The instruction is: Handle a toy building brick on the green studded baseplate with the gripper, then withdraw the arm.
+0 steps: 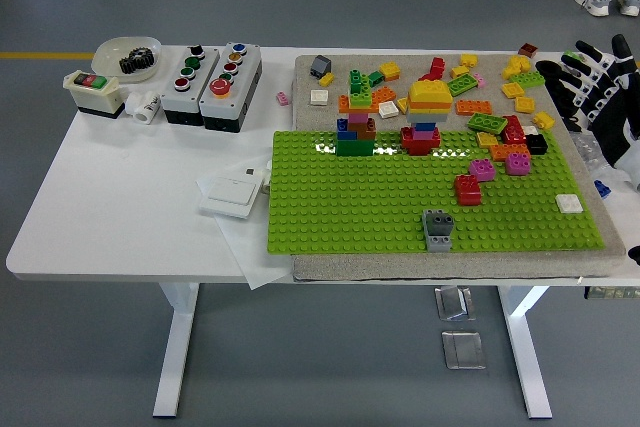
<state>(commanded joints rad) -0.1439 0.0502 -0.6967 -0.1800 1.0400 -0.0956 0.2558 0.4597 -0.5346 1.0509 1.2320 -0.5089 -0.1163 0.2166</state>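
The green studded baseplate (360, 197) lies on a grey mat. On its right part sit a red brick (467, 188), two pink bricks (482, 169) (517, 163), a grey brick (437, 228) near the front edge and a white tile (568, 203). A red-and-blue stack (421, 137) and a multicoloured stack (355, 132) stand along its back edge. My right hand (592, 75) hovers at the table's far right edge, off the baseplate, fingers spread and holding nothing. The left arm is out of sight.
A yellow domed piece (429, 97) tops the red-and-blue stack, and many loose bricks lie on the mat behind the baseplate. Left of it are two button boxes (215, 82), a red-green switch box (92, 92), a white bowl (112, 49) and a white wall switch (233, 190).
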